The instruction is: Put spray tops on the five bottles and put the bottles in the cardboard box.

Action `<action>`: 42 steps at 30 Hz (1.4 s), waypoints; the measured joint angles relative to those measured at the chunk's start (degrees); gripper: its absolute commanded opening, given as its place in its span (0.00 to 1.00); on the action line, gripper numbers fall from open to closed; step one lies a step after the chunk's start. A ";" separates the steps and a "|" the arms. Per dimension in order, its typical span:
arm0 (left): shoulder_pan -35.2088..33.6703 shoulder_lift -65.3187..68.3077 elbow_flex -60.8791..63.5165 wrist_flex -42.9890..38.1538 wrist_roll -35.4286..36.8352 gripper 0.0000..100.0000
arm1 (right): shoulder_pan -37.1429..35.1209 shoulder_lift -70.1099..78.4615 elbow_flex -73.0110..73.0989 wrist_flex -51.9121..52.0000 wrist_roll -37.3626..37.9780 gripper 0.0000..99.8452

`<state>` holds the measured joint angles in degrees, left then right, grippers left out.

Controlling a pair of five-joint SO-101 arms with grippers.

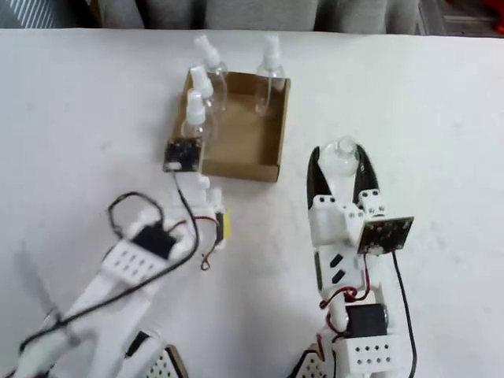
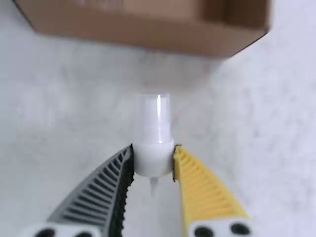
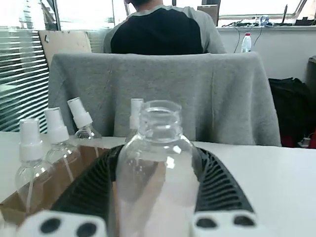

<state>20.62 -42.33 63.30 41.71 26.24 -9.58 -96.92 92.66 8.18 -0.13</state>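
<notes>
**Open bottle gripped, spray top pinched beside the box**

The shallow brown cardboard box (image 1: 244,146) sat on a white, faintly mottled table (image 1: 425,118). Four topped bottles (image 1: 194,118) stood upright inside it. They were clear plastic with rounded shoulders and slim white nozzles, three along the box's left wall and one at its far right corner.

Just outside the box's near right corner, the right gripper (image 1: 340,157) was clenched around a fifth bottle (image 1: 345,150). Its curved, ribbed black fingers (image 3: 217,182) hugged the round transparent body. The bottle's threaded neck was bare and open.

In front of the box's near wall, towards its left corner, the left gripper (image 2: 153,157) pinched a spray top (image 2: 158,123). One finger was ridged grey-black and the other ridged yellow, and they clamped the top's wide white collar. Its narrow cylindrical head pointed at the box, and a thin dip tube trailed back between the fingers.
</notes>
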 measured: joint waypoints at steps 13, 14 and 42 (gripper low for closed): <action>4.48 -31.56 -8.44 -22.07 -8.70 0.02 | -3.78 -0.35 0.00 4.22 0.00 0.02; 4.48 -30.95 -10.55 -23.56 -8.88 0.02 | -3.69 -0.35 0.00 4.31 0.00 0.02; 8.26 9.58 -38.68 -42.29 -6.24 0.02 | -10.29 -0.70 2.37 4.40 0.00 0.02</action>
<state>28.88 -32.75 24.62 -0.57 20.00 -19.87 -97.63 95.03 12.57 -0.13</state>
